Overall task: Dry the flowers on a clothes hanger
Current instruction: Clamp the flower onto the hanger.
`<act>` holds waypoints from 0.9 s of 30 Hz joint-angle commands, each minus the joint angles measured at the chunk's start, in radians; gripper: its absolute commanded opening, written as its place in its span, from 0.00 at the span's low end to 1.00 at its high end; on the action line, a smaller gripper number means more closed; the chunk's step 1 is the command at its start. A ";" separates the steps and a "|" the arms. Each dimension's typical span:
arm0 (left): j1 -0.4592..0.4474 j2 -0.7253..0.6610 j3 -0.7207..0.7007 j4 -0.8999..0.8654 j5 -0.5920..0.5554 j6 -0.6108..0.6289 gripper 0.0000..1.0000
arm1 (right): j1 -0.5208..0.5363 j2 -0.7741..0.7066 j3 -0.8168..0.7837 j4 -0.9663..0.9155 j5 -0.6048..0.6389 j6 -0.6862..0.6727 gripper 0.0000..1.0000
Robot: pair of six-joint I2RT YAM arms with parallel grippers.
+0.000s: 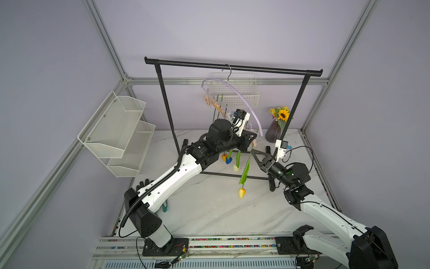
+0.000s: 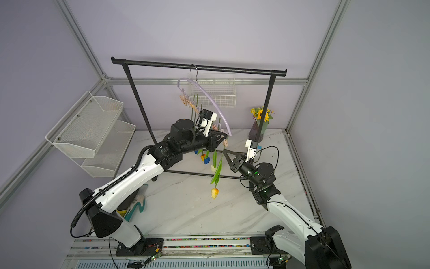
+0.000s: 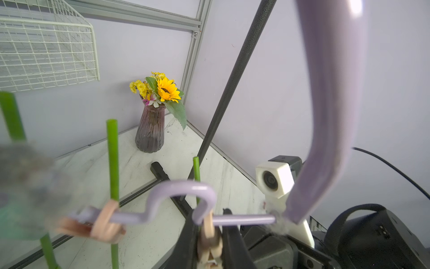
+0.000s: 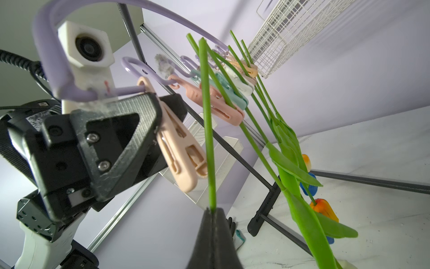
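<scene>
Clipping another tulip (image 1: 244, 171) to hanger (image 3: 330, 93).
R gripper (image 4: 211, 212) pinches its stem, head down, beside peach clothespin (image 4: 183, 153) squeezed by L gripper (image 4: 160, 111) at hanger's end, high over worktop's middle; next: stem into pin mouth, release.

Soft, even light fills the scene and leaves only faint shadows on the marble tabletop (image 1: 209, 209), both top views bow at their edges, and in the left wrist view the clothes hanger (image 3: 330, 116) carries white glare while the nearest clothespins (image 3: 74, 227) blur.

A sunflower vase (image 1: 273, 134) stands beside the black rack (image 1: 232, 66).
</scene>
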 commanded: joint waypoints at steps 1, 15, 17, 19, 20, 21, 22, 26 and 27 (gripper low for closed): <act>0.009 -0.017 0.018 0.036 -0.011 -0.014 0.15 | 0.009 -0.007 0.008 0.000 -0.025 0.000 0.00; 0.010 -0.029 0.010 0.037 -0.007 -0.012 0.13 | 0.010 -0.045 0.002 -0.024 0.003 -0.012 0.00; 0.010 -0.029 0.008 0.040 -0.008 -0.012 0.13 | 0.008 -0.048 0.001 -0.023 0.002 -0.014 0.00; 0.010 -0.029 0.007 0.040 -0.009 -0.012 0.13 | 0.008 -0.044 -0.001 -0.013 -0.009 -0.013 0.00; 0.010 -0.028 0.006 0.042 -0.009 -0.013 0.13 | 0.010 -0.041 -0.001 -0.007 -0.016 -0.013 0.00; 0.010 -0.027 0.008 0.045 -0.007 -0.014 0.13 | 0.010 -0.039 0.002 -0.003 -0.024 -0.012 0.00; 0.010 -0.027 0.009 0.045 -0.005 -0.015 0.13 | 0.009 -0.036 0.001 0.001 -0.030 -0.011 0.00; 0.010 -0.023 0.010 0.053 0.013 -0.019 0.13 | 0.009 -0.024 0.002 0.016 -0.049 -0.005 0.00; 0.010 -0.022 0.010 0.054 0.016 -0.019 0.13 | 0.010 -0.023 0.004 0.020 -0.054 -0.005 0.00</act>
